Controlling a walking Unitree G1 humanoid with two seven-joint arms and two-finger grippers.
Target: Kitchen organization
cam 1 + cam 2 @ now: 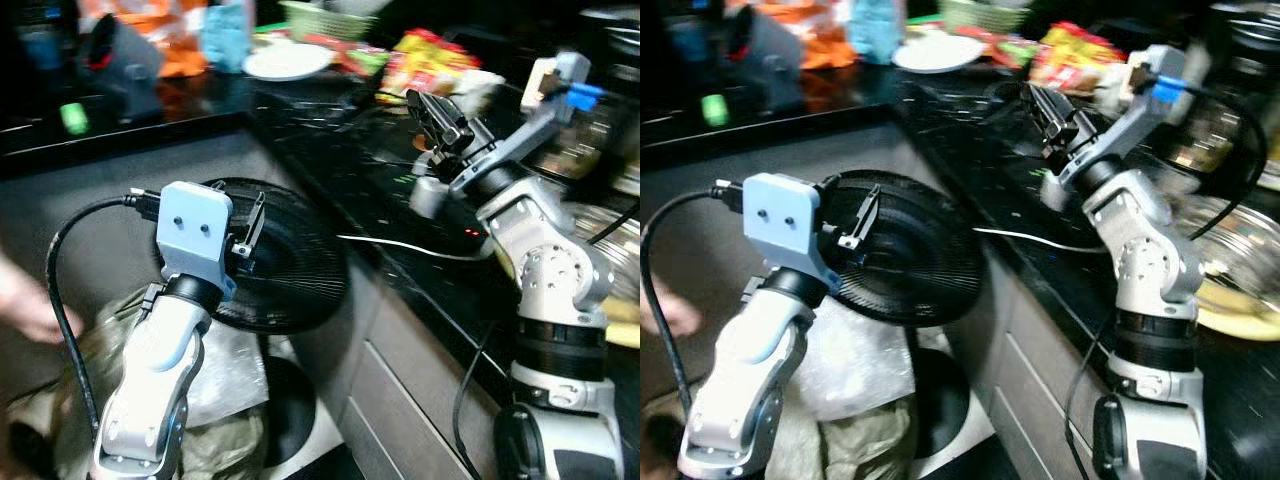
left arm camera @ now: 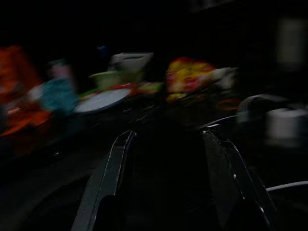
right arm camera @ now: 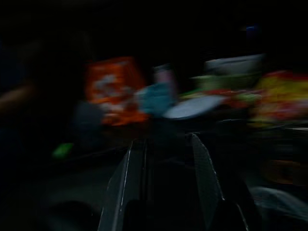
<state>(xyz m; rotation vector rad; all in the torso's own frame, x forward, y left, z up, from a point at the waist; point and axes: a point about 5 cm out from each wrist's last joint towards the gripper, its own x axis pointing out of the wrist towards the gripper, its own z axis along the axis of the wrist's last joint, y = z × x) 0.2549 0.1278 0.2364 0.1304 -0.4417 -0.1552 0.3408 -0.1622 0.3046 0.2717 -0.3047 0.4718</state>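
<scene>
- Jaws on both arms stand parted with nothing between them: the left gripper [image 2: 166,183] shows two fingers well apart in its wrist view, and the right gripper [image 3: 166,183] shows the same.
- Right gripper [image 1: 440,120] is raised over the dark counter [image 1: 350,170], pointing toward the clutter at the far end; left gripper [image 1: 245,235] hangs lower, in front of a black fan [image 1: 290,260] that stands beside the counter's edge.
- Things to be put in order lie at the back of the counter: a white plate [image 1: 287,62], a yellow-and-red snack bag [image 1: 430,60], a green basket [image 1: 325,18], an orange bag [image 1: 165,30] and a blue packet [image 1: 225,35]. All are well apart from both grippers.
- No single item is clearly the target yet; the views are blurred, so the camera is probably moving.
- To do it well, I judge the robot should settle first, then reach with the right arm, which is nearer the snack bag.
- A white cable [image 1: 410,245] crosses the counter under that arm; keep the elbow high to avoid dragging it.
- A person's hand [image 1: 25,300] is at the left edge, near the left arm; swing that arm slowly.
</scene>
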